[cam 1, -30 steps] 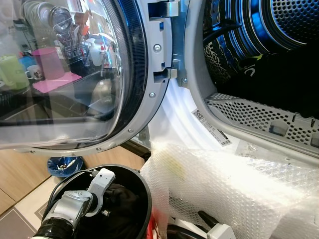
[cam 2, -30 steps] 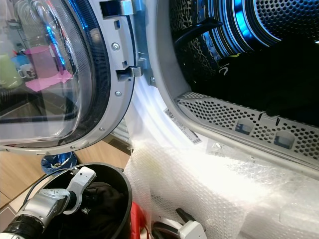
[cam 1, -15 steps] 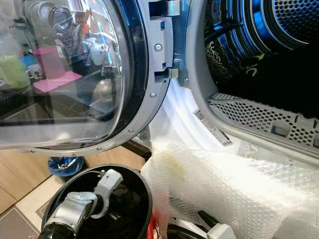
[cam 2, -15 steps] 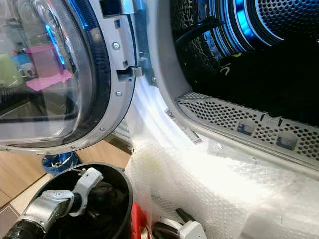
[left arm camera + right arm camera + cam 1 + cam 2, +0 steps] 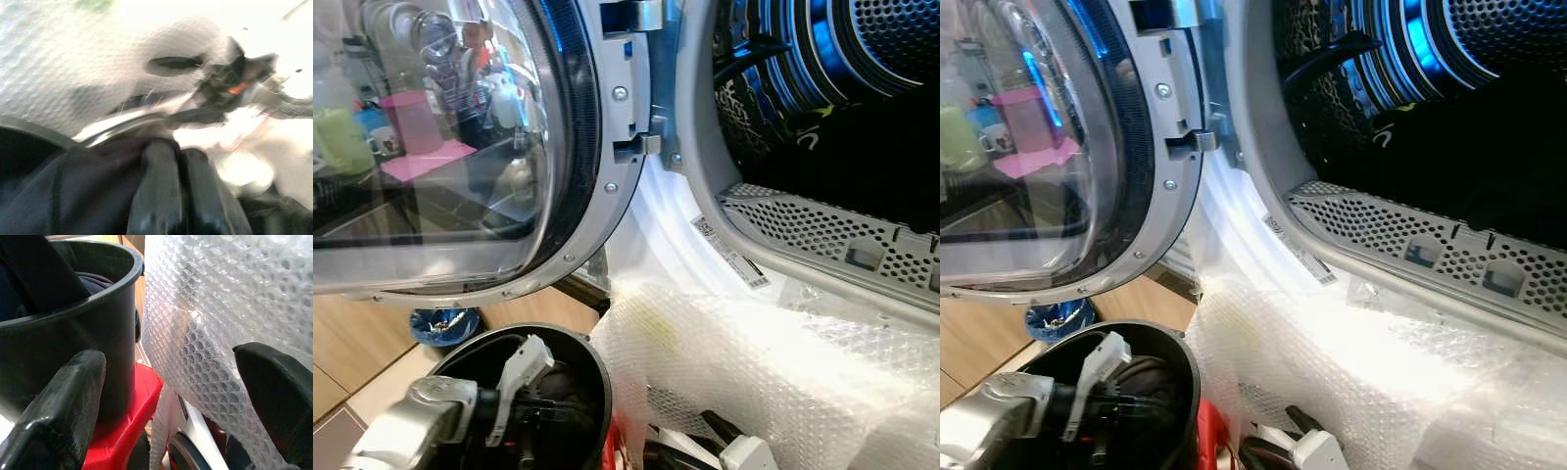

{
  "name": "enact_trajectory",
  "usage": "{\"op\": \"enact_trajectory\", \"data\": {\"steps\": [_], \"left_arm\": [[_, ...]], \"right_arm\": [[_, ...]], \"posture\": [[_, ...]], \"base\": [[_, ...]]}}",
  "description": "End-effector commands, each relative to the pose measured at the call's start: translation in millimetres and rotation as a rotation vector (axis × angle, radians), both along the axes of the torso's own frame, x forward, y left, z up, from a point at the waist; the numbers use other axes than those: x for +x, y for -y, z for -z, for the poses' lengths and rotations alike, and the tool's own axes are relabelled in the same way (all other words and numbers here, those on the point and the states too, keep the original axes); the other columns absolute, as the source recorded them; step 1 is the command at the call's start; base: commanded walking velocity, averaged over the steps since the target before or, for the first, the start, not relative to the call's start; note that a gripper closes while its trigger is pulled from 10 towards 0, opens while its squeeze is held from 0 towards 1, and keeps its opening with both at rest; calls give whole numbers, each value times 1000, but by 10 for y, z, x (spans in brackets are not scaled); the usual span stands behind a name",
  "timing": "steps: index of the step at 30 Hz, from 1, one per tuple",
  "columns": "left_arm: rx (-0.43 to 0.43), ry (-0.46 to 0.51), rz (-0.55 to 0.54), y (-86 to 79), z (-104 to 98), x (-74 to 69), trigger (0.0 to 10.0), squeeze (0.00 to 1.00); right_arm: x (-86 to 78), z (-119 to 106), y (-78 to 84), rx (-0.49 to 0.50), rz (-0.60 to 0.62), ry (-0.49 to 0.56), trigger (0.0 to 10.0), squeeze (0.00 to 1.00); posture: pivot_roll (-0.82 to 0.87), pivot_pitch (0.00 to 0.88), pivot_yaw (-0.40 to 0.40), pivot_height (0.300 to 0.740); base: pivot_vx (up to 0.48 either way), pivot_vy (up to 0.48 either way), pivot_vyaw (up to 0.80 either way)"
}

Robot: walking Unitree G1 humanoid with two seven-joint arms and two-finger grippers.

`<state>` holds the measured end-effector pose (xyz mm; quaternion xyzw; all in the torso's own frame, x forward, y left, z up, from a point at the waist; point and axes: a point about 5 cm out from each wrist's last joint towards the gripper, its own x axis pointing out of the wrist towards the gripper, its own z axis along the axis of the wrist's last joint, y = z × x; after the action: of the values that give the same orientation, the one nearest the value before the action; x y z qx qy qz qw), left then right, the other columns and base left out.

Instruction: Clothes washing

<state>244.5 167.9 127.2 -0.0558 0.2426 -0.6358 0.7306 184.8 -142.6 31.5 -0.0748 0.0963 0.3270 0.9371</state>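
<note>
Dark crumpled clothes [image 5: 63,196] in black bucket [image 5: 597,392], left gripper [image 5: 178,196] fingers pinching them

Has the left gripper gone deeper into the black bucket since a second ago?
Yes. The left gripper has dipped lower inside the black bucket, judged against its rim.

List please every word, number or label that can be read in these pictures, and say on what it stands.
White sticker label on the washing machine's door frame: printed text, too small to read.
White marks on dark clothes in the drum: unreadable.
Nothing else legible.
</note>
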Motion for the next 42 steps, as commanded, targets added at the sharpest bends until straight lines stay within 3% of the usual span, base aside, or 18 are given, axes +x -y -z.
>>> {"op": "enact_trajectory", "data": {"steps": [1,4,12,18,25,29,32,35,37,42], "left_arm": [[-82,2,63,19,-199,-35,0,0],[-154,22,159,155,-415,-60,0,0],[-141,42,253,342,-471,-93,0,0],[-199,78,292,494,-614,-28,0,0],[-244,98,349,671,-690,-13,0,0],[-257,124,359,745,-744,4,0,0],[-272,81,416,766,-792,-31,0,0],[-237,41,425,732,-685,-60,0,0],[-129,-16,410,635,-432,-107,0,0],[-97,-39,420,606,-360,-160,0,0]], "right_arm": [[-20,34,28,1,7,-17,10000,0],[2,36,31,1,4,-16,10000,0],[-7,25,42,17,-30,-29,10000,0],[-132,28,23,49,-131,-86,10000,0],[-251,-147,-24,245,-214,-122,10000,0],[-261,-132,-21,233,-223,-128,10000,0],[-255,-133,-35,244,-235,-138,10000,0],[-274,-132,-42,246,-250,-158,10000,0],[-366,-54,-39,174,-292,-208,10000,0],[-414,-79,-65,201,-310,-215,10000,0]], "posture": [[146,0,95,740],[152,0,97,740],[146,0,104,740],[143,0,104,740],[128,0,107,740],[126,0,106,740],[124,0,114,740],[116,0,119,740],[106,0,124,740],[106,0,124,740]], "base": [[0,0,0],[0,0,0],[0,0,0],[0,0,0],[0,0,0],[0,0,0],[0,0,0],[0,0,0],[0,0,0],[0,0,0]]}}
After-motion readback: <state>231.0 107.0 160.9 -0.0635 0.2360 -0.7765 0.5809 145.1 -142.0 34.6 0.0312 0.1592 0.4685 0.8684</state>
